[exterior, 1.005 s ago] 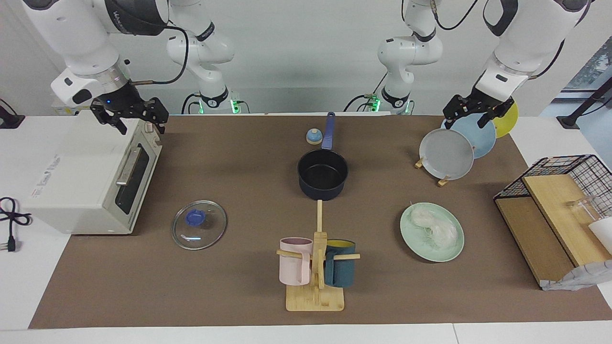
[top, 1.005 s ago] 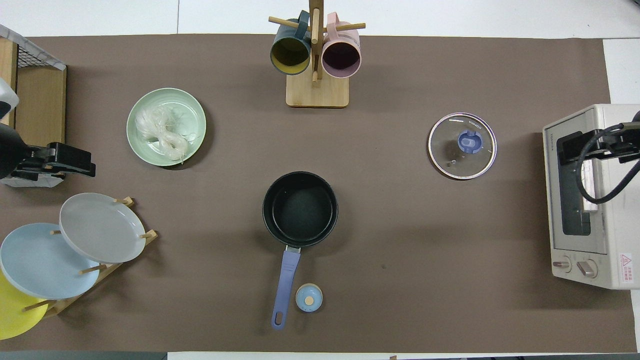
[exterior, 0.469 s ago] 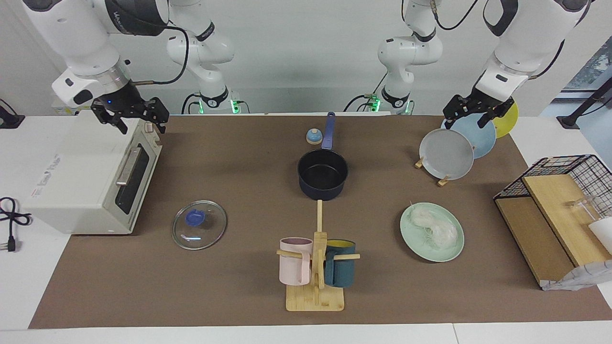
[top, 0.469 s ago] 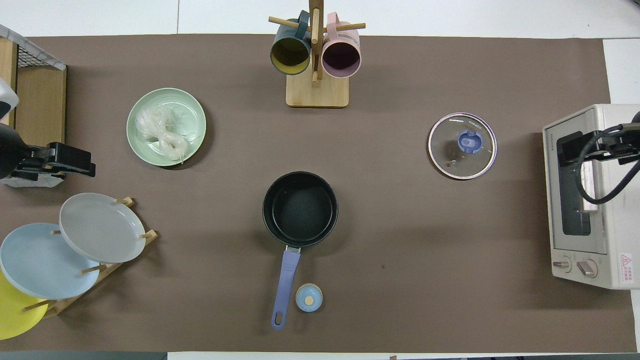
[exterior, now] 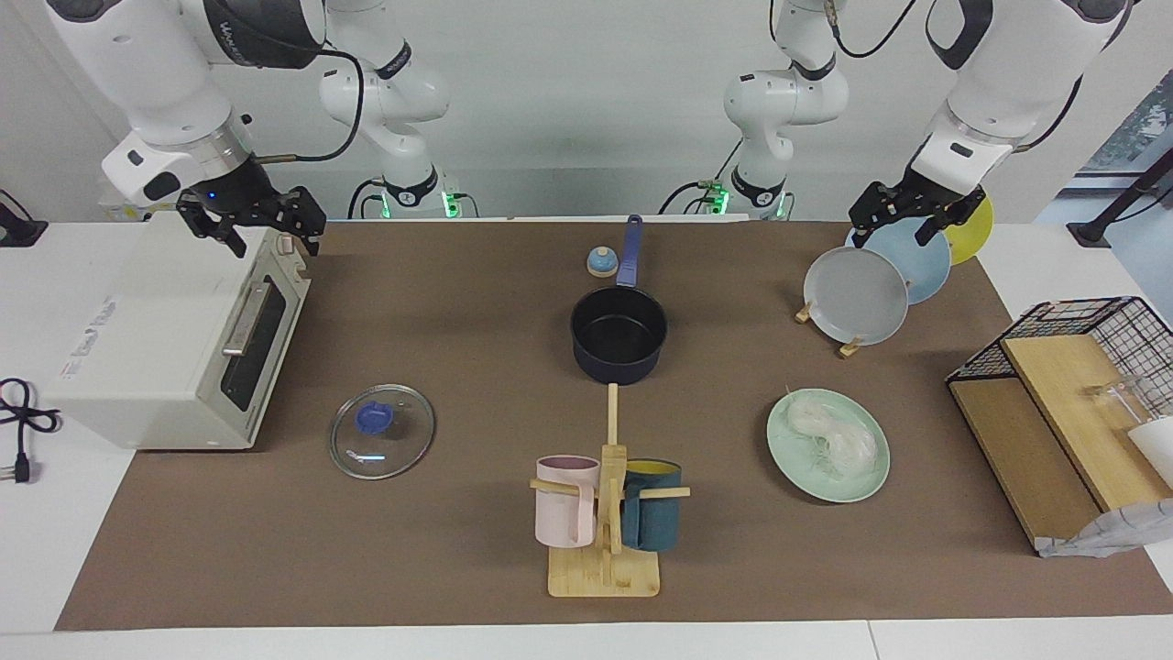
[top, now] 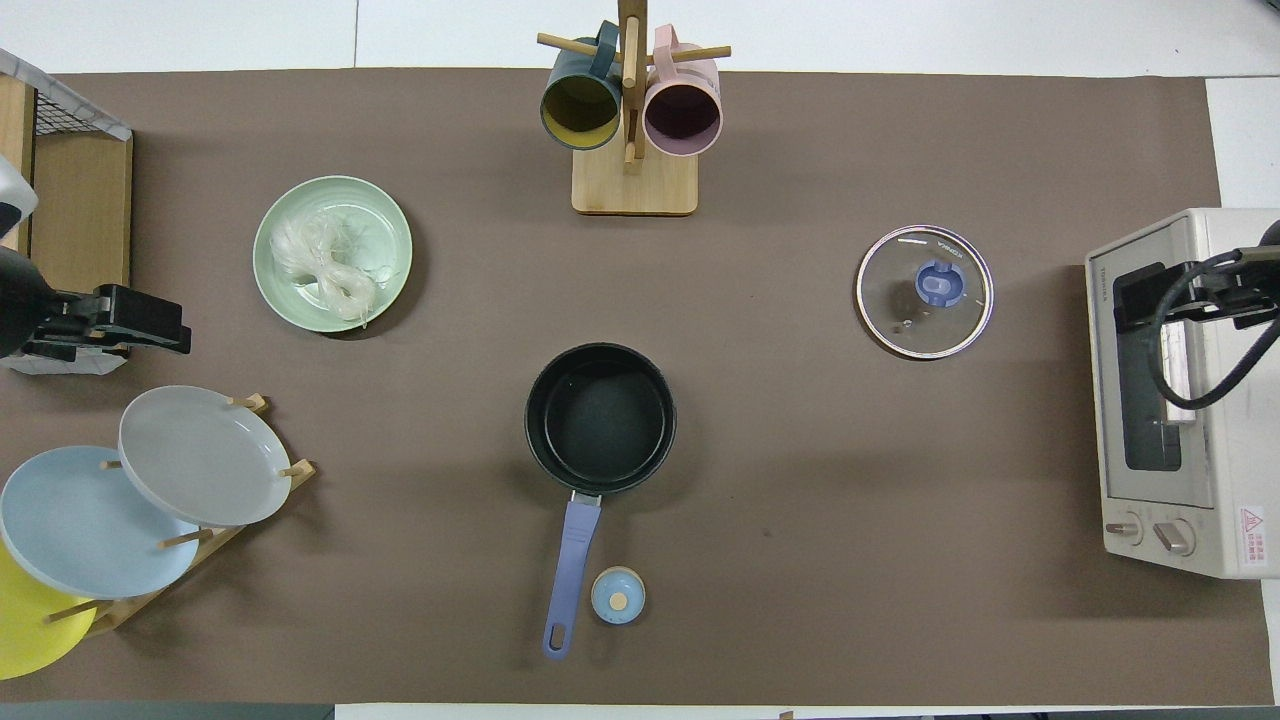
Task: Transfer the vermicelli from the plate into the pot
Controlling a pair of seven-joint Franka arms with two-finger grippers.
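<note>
Brown mat (exterior: 458, 302), vermicelli (exterior: 830, 438) plated (untouched)

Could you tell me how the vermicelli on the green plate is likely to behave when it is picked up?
The vermicelli is thin, loose threads in one bundle, so it probably hangs limp and may shed strands. It looks very light. Lying flat on the plate, it likely needs a pinch from above.

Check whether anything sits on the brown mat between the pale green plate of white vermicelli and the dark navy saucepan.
Nothing visible does. The mat between the pale green plate holding the white vermicelli and the dark navy saucepan is bare, and the pan is uncovered: its glass lid lies toward the right arm's end.
</note>
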